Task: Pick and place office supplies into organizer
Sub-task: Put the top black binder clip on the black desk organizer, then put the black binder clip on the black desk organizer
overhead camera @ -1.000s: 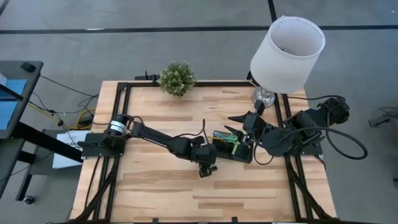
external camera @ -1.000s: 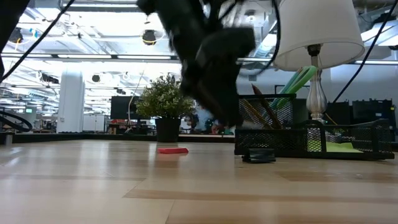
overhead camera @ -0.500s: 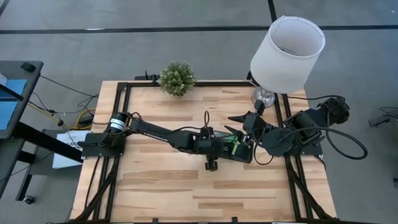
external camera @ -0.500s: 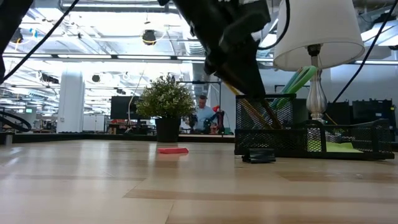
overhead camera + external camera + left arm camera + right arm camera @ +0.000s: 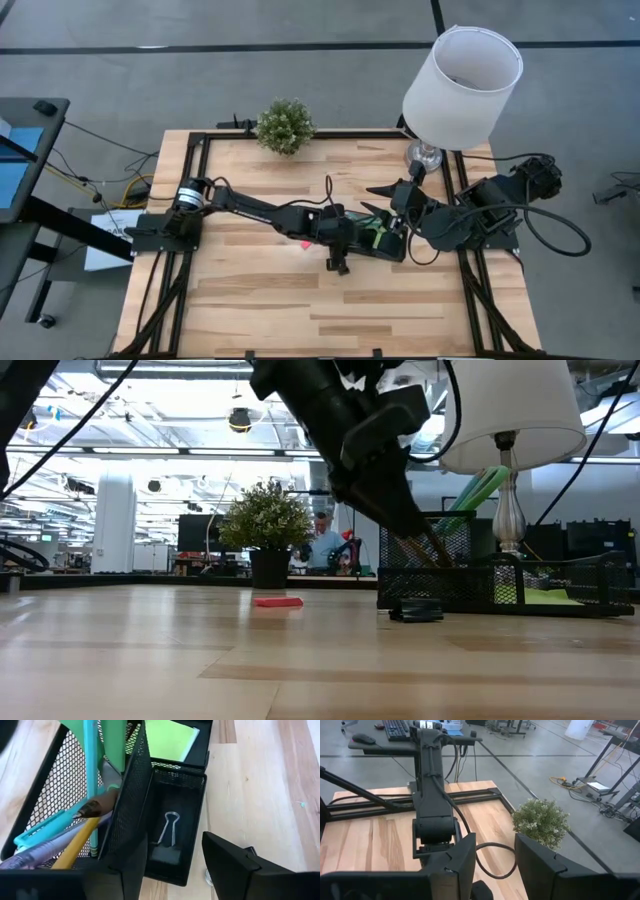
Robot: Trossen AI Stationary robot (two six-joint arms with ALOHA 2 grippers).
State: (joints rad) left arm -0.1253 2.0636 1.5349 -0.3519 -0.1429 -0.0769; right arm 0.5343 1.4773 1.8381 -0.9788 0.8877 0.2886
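Observation:
The black mesh organizer stands right of the table's middle. In the left wrist view it holds green scissors handles, a lime sticky-note pad, a teal pen, a yellow pencil and a binder clip lying in a small front compartment. My left gripper hovers open and empty above that compartment, at the organizer's near left corner. A pink eraser and another black clip lie on the table. My right gripper waits open just beyond the organizer.
A white-shaded lamp stands at the far right corner, and its shade overhangs the table's far edge. A small potted plant sits at the far edge. Bare wood lies along the near half of the table. A person shows far off in the room.
My left gripper has risen and moved toward the table's right, from the bare wood near the organizer's left end to a place over its front compartment. The organizer, eraser and loose clip have stayed where they were.

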